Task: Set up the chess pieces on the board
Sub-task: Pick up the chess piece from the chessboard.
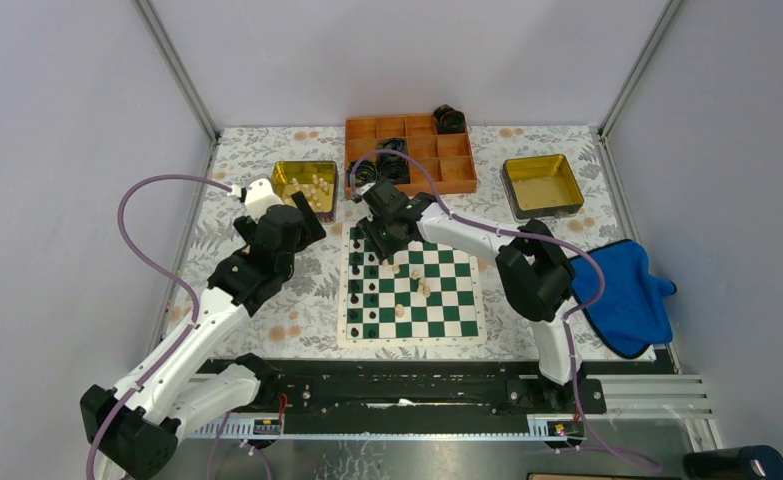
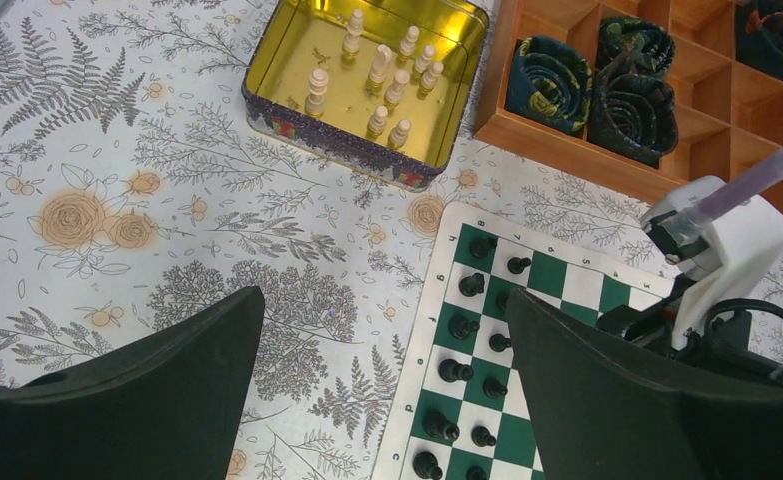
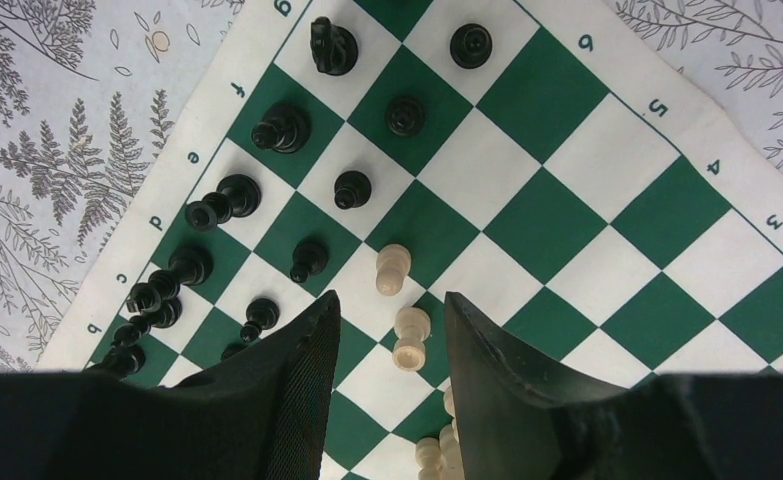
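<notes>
The board (image 1: 437,300) lies mid-table. Black chess pieces (image 1: 364,290) fill its two left columns, and a few white pieces (image 1: 422,285) stand loose near its middle. More white pieces (image 2: 382,70) stand in a yellow-lined tin (image 1: 305,185). My right gripper (image 3: 392,325) hovers low over the board (image 3: 557,210), open. A white piece (image 3: 410,337) stands between its fingers with a gap on each side. Another white piece (image 3: 391,270) stands just ahead, and black pieces (image 3: 279,128) lie to the left. My left gripper (image 2: 384,295) is wide open over the tablecloth beside the board's left edge (image 2: 437,340), holding nothing.
An orange compartment tray (image 1: 457,175) with black coiled rolls (image 2: 587,85) sits at the back. A second yellow-lined tin (image 1: 542,185) stands at the back right. A blue cloth (image 1: 622,295) lies right of the board. The right arm (image 1: 467,235) reaches across the board's far edge.
</notes>
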